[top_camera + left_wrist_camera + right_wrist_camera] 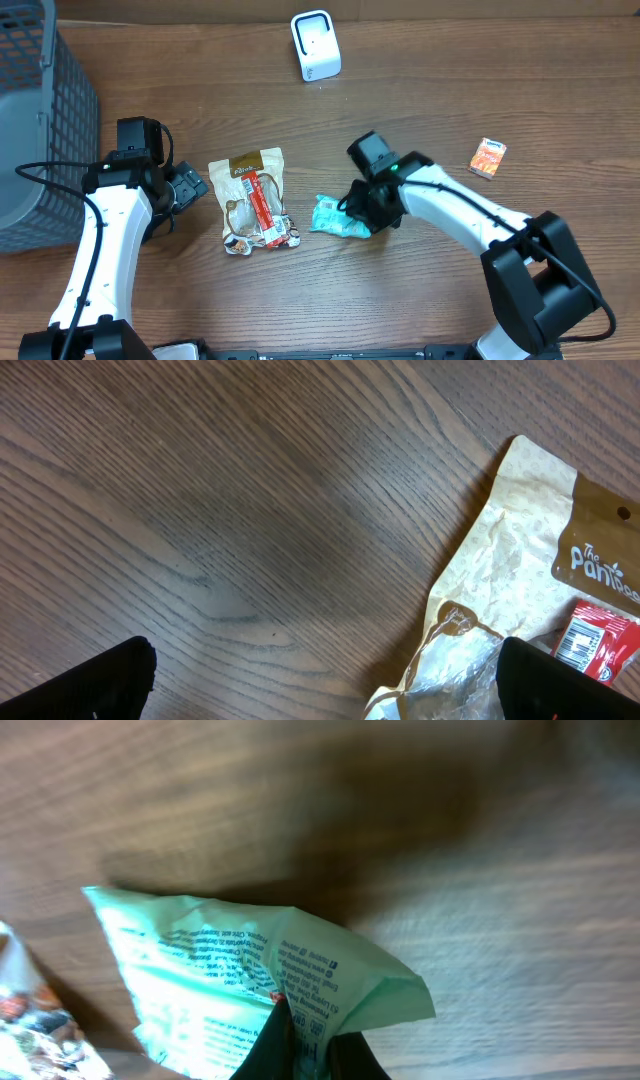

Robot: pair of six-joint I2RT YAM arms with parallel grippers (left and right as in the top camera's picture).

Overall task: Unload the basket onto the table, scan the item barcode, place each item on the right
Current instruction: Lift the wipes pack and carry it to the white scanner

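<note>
Right gripper is pinched together on the near-right edge of the green packet, mid-table. In the wrist view its fingertips are clamped on a fold of the wrapper, with the printed side facing the camera. Can't tell whether the packet is off the wood.

Left gripper has its jaws wide apart and holds nothing. It sits just left of the brown snack bag.

Clearances:
- The packet's left edge is just beside the snack bag's near-right corner, so it's tight on that side.
- From the packet to the white scanner at far centre there is only bare table.
- The scanner stands upright close to the far edge.
- The small orange box is well apart on the right, beyond the right arm's forearm.
- The grey mesh basket fills the far-left corner, near the left arm's wrist.
- The snack bag lies flat between the two grippers, and a barcode shows on the red packet lying on top of it.
</note>
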